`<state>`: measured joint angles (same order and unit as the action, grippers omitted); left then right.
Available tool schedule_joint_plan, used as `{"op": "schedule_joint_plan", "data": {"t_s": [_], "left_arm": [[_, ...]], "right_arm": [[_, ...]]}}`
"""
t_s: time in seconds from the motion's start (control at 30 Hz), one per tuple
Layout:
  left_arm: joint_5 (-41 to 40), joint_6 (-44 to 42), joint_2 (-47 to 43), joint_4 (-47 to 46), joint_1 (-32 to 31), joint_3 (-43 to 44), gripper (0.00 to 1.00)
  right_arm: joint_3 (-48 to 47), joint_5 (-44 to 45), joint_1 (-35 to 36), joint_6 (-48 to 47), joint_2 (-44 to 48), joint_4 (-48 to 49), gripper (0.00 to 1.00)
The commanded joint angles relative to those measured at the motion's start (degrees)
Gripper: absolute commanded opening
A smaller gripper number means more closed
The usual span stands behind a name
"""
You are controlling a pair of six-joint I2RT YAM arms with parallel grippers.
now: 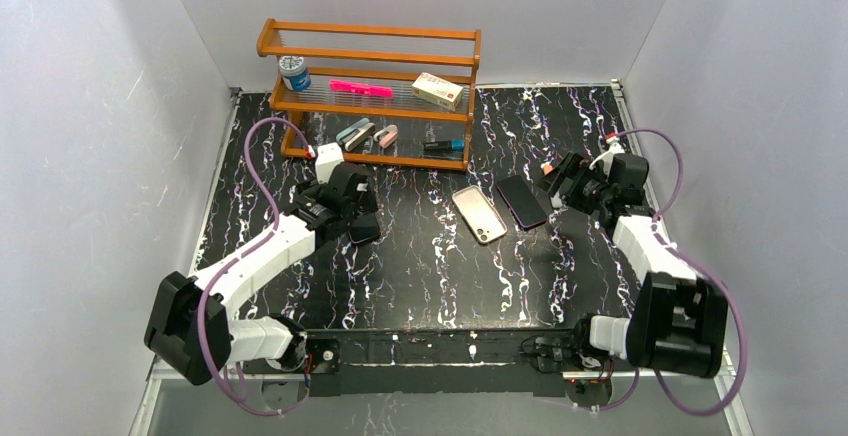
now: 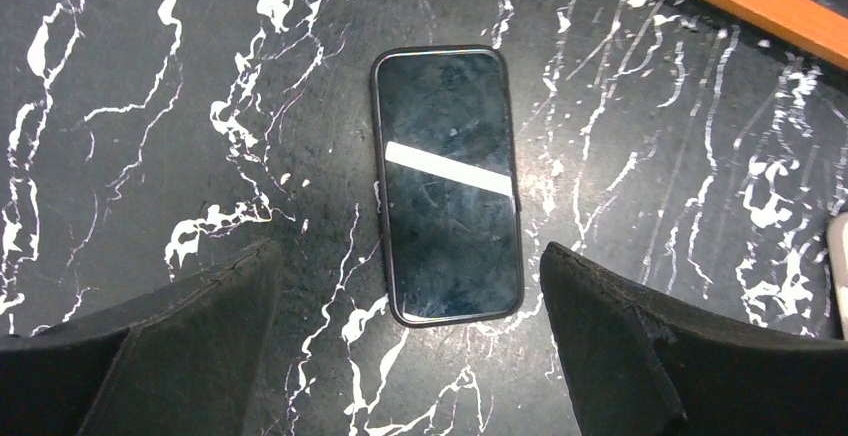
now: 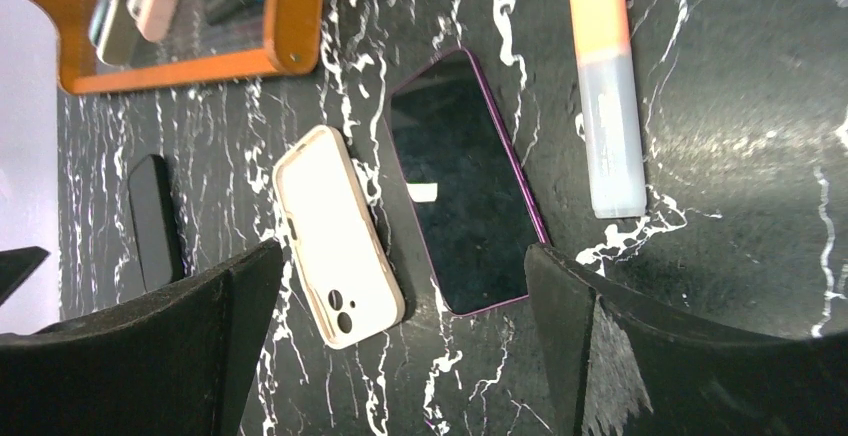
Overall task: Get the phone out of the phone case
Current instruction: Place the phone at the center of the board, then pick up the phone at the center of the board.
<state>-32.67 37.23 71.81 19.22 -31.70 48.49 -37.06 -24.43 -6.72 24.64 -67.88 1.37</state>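
Note:
A black phone (image 2: pixel 447 186) with a dark rim lies screen-up on the marble table; it shows in the top view (image 1: pixel 365 228) just beside my left gripper (image 1: pixel 352 206). My left gripper (image 2: pixel 408 256) is open above the phone's near end and touches nothing. A cream phone case (image 3: pixel 335 231) lies open side up with its camera holes showing, mid-table (image 1: pixel 478 213). A purple-edged phone (image 3: pixel 465 181) lies screen-up beside it (image 1: pixel 522 201). My right gripper (image 3: pixel 402 256) is open and empty to the right of both.
A wooden rack (image 1: pixel 370 96) at the back holds a tin, a pink item, a box and small gadgets. An orange highlighter (image 3: pixel 605 86) lies by the purple phone. White walls close in the table on three sides.

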Motion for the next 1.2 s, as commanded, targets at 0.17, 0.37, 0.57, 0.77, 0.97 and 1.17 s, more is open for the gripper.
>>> {"op": "schedule_joint_plan", "data": {"t_s": [0.17, 0.37, 0.57, 0.77, 0.97, 1.17], "left_arm": [[7.7, 3.9, 7.4, -2.3, 5.7, 1.5, 0.98], [9.0, 4.6, 14.6, -3.5, 6.6, 4.2, 0.98], [9.4, 4.6, 20.4, -5.5, 6.7, 6.1, 0.98], [6.9, 4.3, 24.2, -5.2, 6.8, 6.7, 0.98], [9.1, 4.7, 27.7, -6.6, 6.8, 5.7, 0.97], [11.7, 5.9, 27.1, -9.0, 6.8, 3.0, 0.79]], "right_arm": [[-3.1, 10.9, 0.2, 12.9, 12.8, -9.3, 0.99], [-2.2, 7.3, 0.8, 10.3, 13.9, -4.8, 0.99], [-2.1, 5.8, 1.9, 8.2, 15.0, -4.3, 0.99], [-1.0, 3.9, 2.1, 8.3, 15.2, -1.9, 0.99], [-0.3, -2.7, 2.6, 4.2, 15.0, 1.0, 0.99], [0.1, -4.1, 5.9, 1.8, 12.8, 1.2, 0.95]]}}
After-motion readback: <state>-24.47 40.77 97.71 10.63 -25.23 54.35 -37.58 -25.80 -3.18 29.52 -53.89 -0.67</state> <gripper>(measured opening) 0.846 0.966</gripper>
